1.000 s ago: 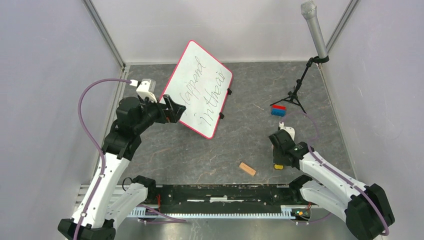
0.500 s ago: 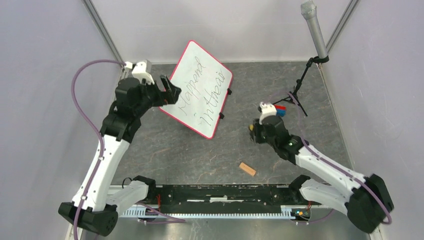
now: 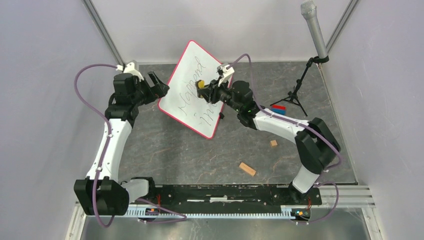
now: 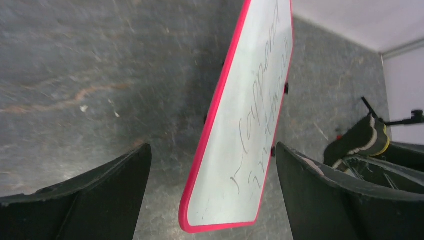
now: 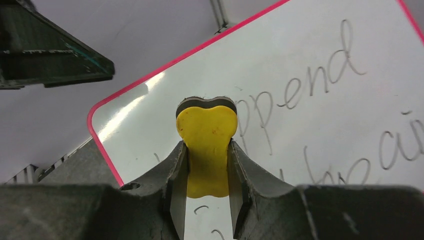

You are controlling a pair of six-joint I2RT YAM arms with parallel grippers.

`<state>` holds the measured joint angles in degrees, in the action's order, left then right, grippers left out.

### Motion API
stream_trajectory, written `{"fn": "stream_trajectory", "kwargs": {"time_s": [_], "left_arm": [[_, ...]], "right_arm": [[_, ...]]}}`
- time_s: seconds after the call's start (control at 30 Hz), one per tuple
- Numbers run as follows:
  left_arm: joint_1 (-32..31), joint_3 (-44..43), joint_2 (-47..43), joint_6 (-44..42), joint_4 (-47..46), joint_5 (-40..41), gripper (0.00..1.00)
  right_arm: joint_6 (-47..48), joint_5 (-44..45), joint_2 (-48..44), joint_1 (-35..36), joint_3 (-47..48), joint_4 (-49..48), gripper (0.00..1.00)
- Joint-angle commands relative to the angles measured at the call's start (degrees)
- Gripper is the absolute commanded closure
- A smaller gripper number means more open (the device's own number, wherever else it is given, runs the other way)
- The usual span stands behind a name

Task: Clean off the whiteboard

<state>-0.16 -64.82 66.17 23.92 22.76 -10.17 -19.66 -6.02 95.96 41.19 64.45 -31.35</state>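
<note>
**Eraser at the board, writing untouched**

The whiteboard (image 3: 196, 92) sits toward the back of the table (image 3: 165, 150), a little left of middle. It is tilted rather than lying flat, and its red rim catches the eye. Two lines of black cursive handwriting (image 5: 310, 80) run across its face, all of it legible.

The right gripper (image 5: 207, 150) reaches over from the right side. Its fingers are pinched tight on a yellow eraser (image 5: 206, 122), whose dark felt end points at the board near the middle, by the writing (whether the felt actually touches the surface I can't make out from here).

The left gripper (image 3: 162, 86) hangs at the board's left edge with its fingers spread wide. In the left wrist view the red rim lies in the gap between them, and neither finger appears to press on it.

Off to the right a microphone (image 3: 314, 27) stands on a small tripod, with a blue-and-red block (image 3: 278, 109) just beside its feet. Two wooden blocks lie nearer the front, the small cube (image 3: 273, 143) apart from the longer piece (image 3: 247, 169).
</note>
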Motion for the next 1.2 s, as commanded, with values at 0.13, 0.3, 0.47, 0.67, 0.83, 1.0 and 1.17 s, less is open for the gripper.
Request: {"fn": "stream_trajectory", "kwargs": {"time_s": [0.13, 0.3, 0.47, 0.67, 0.83, 1.0, 1.17], "left_arm": [[0.1, 2.1, 1.1, -0.3, -2.7, -5.2, 0.17], [0.1, 3.5, 1.3, -0.9, -0.4, -3.4, 0.32], [0.1, 5.2, 1.9, -2.5, -1.3, -6.0, 0.45], [0.1, 5.5, 1.9, -2.8, -1.3, -5.3, 0.52], [0.1, 5.9, 1.7, -2.2, -2.1, -6.8, 0.57], [0.1, 5.9, 1.9, -2.1, -2.0, -7.1, 0.67], [0.1, 6.0, 1.9, -2.3, -2.0, -7.0, 0.69]], "right_arm": [[5.8, -10.6, 12.2, 4.5, 13.2, 4.1, 0.88], [10.9, -6.6, 14.9, 8.2, 18.9, 10.3, 0.88], [15.7, -0.8, 15.1, 11.3, 19.8, 13.6, 0.85], [15.9, 2.0, 16.6, 12.0, 22.2, 17.1, 0.56], [15.5, 2.4, 14.1, 12.0, 20.1, 16.8, 0.34], [15.1, 2.2, 14.3, 12.0, 20.1, 16.2, 0.35], [13.7, -0.7, 14.6, 12.0, 20.3, 14.2, 0.41]]}}
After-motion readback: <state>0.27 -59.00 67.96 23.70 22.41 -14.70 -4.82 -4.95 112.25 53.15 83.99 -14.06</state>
